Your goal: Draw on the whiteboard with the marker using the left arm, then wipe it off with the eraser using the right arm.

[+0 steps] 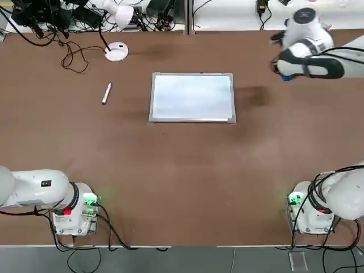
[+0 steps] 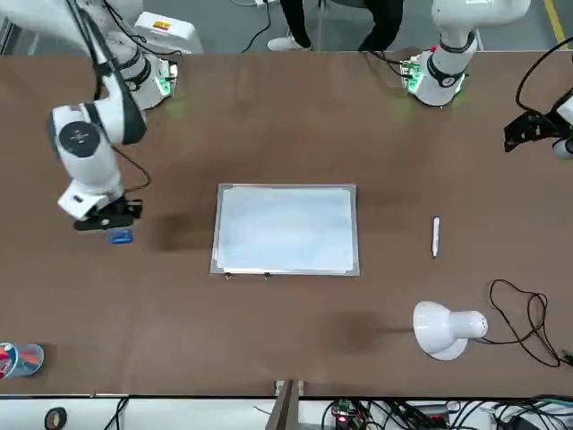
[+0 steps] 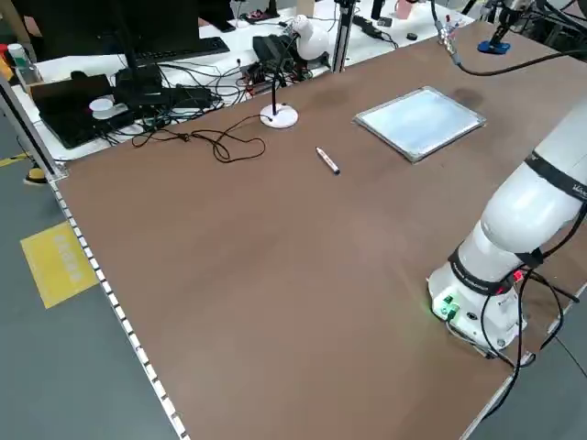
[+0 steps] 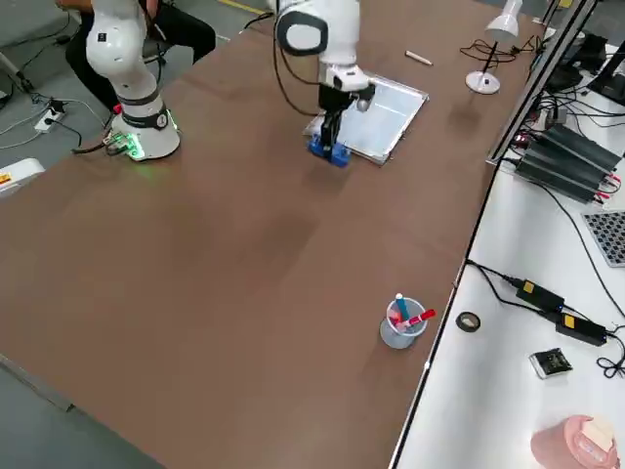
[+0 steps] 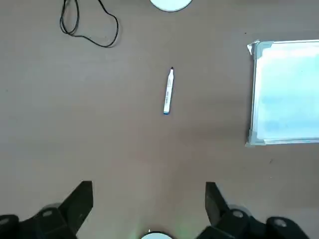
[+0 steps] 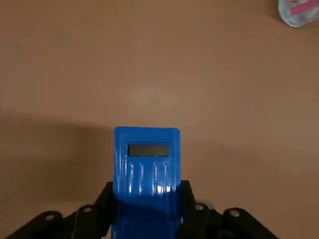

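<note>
Right end effector holds blue eraser while marker lies beside whiteboard

The right end effector (image 6: 146, 191) grips the blue eraser (image 6: 146, 174), its 2 black fingers closed against opposite sides of the block. It hangs above the brown surface (image 1: 170, 170), out to the robot's right of the framed whiteboard (image 1: 192, 97) and apart from it. A soft shadow falls on the surface between the eraser and the board.

The left end effector (image 5: 149, 199) stands wide, with a broad gap between its 2 fingers. It hovers over the robot's left side of the surface, seen at the edge of the front view.

The slim white marker (image 1: 107, 93) lies on the surface to the robot's left of the whiteboard, well apart from both end effectors. The whiteboard lies flat near the far side of the surface, its pale panel bordered by a silver-grey frame.

Farther from the robot than the marker stands a white desk lamp (image 2: 446, 330), with a dark cord (image 2: 537, 327) looped beside it. A clear plastic cup (image 4: 402, 324) with red and blue pens (image 4: 402, 309) stands near the far edge, on the robot's right. Behind the robot's side, a person's legs (image 2: 385, 22) show in dark trousers
</note>
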